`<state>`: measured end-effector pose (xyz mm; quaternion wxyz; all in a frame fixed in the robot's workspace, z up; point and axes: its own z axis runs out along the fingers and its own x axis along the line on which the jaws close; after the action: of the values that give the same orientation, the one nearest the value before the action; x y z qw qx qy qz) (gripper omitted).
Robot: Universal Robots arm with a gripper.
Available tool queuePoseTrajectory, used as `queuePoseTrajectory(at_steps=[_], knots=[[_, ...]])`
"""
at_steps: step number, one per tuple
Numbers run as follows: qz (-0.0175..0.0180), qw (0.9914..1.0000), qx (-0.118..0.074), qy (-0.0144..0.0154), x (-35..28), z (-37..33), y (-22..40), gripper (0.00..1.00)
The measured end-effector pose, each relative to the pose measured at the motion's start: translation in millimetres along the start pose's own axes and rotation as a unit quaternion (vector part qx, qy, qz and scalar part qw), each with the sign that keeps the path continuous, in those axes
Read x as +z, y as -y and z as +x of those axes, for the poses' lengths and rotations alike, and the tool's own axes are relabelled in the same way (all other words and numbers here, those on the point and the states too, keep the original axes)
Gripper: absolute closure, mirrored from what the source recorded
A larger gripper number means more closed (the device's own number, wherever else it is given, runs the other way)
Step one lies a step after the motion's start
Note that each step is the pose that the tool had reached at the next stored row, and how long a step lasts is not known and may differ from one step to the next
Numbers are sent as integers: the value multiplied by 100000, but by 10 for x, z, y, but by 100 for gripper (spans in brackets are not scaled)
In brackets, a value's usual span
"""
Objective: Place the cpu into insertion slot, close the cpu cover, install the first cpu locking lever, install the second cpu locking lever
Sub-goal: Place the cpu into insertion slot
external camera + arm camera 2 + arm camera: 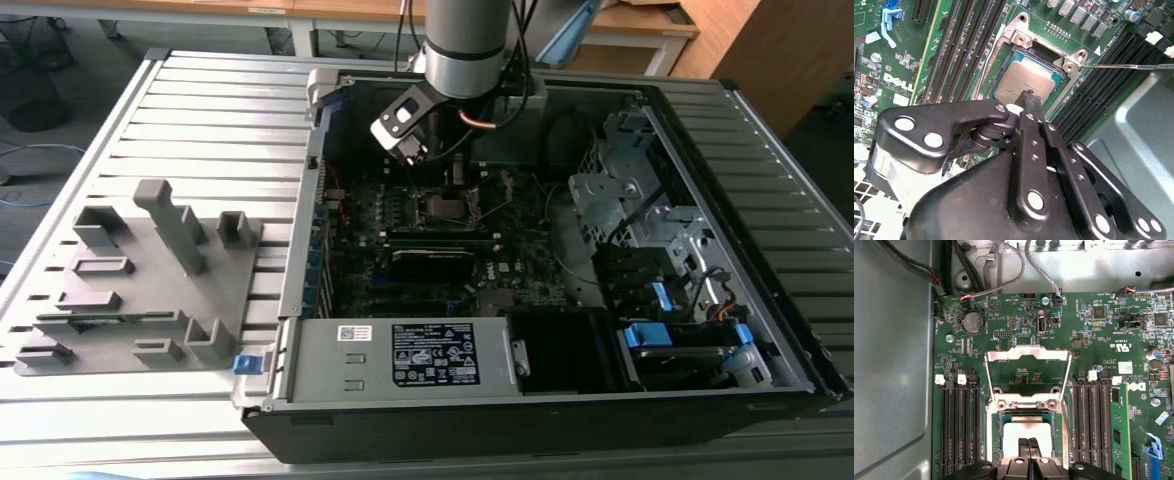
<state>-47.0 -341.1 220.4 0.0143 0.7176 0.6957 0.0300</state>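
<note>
While the gripper [451, 172] hung over the slot [449, 207] in the exterior view, the case [534, 428] lay open.
Second wrist view: shut fingers [1031, 101] touched the cpu [1021, 80], seated in the slot. First wrist view: the cover [1027, 354] stood open.

chip [1026, 430] in socket [1040, 50] | cover [1027, 353] hinged open beside socket | memory slots [959, 430] either side | fingers [1024, 450] over chip | case [304, 200] on table [200, 110]

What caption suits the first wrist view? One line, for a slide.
Gripper, jaws together, over the cpu sitting in the insertion slot, with the cpu cover flipped open.
</note>
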Motion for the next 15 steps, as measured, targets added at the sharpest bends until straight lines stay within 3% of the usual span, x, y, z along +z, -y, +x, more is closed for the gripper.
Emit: queuePoseTrajectory(at_steps=[7,15], knots=[[-2,100000,1,0,-30,1,-2,89],[-1,100000,0,-2,-216,5,-14,89]])
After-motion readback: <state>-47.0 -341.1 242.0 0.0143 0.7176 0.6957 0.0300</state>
